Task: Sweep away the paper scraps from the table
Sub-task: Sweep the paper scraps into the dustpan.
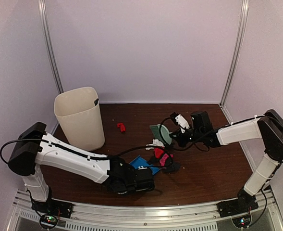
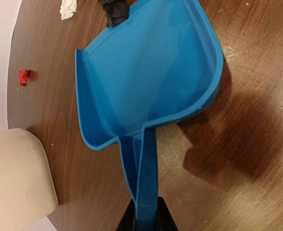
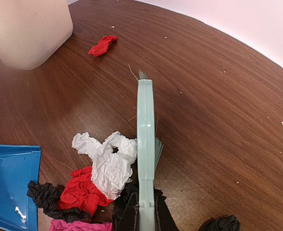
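Top external view gives you the layout. The paper scraps (image 1: 163, 158) lie mostly in one heap near the middle of the table (image 1: 208, 168). One lone red scrap (image 1: 121, 127) sits apart, between the heap and the cream waste bin (image 1: 79, 118) at the back left. Your left gripper (image 1: 142, 175) is clenched on the handle of the blue dustpan (image 1: 140, 162), whose mouth points toward the heap. Your right gripper (image 1: 180, 137) is clamped on the pale green hand brush (image 1: 159, 133), which stands just beside the heap on its far side.

From the left wrist you see the jaws pinching the dustpan (image 2: 151, 77) handle from both sides at the bottom edge. A black scrap (image 2: 115, 13) touches the pan's open lip, and a white scrap (image 2: 68, 8) lies just past it.

From the right wrist you see the hand brush (image 3: 145, 139) edge-on, gripped at its near end. The white scrap (image 3: 110, 161) presses against its left side. A crumpled red piece (image 3: 83, 192), a black piece (image 3: 45, 195) and a pink piece (image 3: 76, 225) fill the space between the white scrap and the dustpan (image 3: 9, 178) corner. Another black bit (image 3: 220, 224) lies to the right of the brush.
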Tool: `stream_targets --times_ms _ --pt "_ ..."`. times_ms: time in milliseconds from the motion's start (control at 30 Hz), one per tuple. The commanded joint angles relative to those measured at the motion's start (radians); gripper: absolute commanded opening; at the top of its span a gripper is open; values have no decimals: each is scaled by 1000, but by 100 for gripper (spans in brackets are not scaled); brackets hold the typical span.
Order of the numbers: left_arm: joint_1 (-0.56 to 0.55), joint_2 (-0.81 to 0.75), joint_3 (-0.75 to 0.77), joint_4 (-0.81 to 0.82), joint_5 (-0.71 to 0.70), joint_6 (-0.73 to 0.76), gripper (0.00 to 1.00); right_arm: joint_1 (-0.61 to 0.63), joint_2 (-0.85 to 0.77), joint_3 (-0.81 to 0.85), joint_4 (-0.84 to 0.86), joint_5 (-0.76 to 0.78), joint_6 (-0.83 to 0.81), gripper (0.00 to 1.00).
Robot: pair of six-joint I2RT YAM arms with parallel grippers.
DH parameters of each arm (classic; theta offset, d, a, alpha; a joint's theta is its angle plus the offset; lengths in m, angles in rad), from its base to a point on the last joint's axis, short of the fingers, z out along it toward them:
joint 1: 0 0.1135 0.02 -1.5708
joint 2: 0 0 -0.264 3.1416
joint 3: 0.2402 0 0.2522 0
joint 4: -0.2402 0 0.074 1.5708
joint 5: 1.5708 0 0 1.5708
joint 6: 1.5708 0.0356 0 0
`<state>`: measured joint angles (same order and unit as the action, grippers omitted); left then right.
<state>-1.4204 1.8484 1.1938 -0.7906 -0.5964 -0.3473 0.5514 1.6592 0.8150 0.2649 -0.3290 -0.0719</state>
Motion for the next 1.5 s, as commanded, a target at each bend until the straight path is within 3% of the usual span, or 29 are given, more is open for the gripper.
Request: stream_targets --times_ms 0,533,767,1267,1467 --pt "-2 30 31 -11 -24 39 0 39 10 -18 -37 -85 20 0" --pt "-1 47 56 26 -28 72 0 106 -54 -135 154 -359 168 0" --pt "-1 48 53 34 -40 78 0 107 -68 -133 156 -400 191 0" --pt "-1 -2 -33 138 -63 135 0 115 -291 -118 -87 -54 197 0" --pt "-4 -12 -44 155 -38 165 0 116 -415 -143 -155 167 285 0"
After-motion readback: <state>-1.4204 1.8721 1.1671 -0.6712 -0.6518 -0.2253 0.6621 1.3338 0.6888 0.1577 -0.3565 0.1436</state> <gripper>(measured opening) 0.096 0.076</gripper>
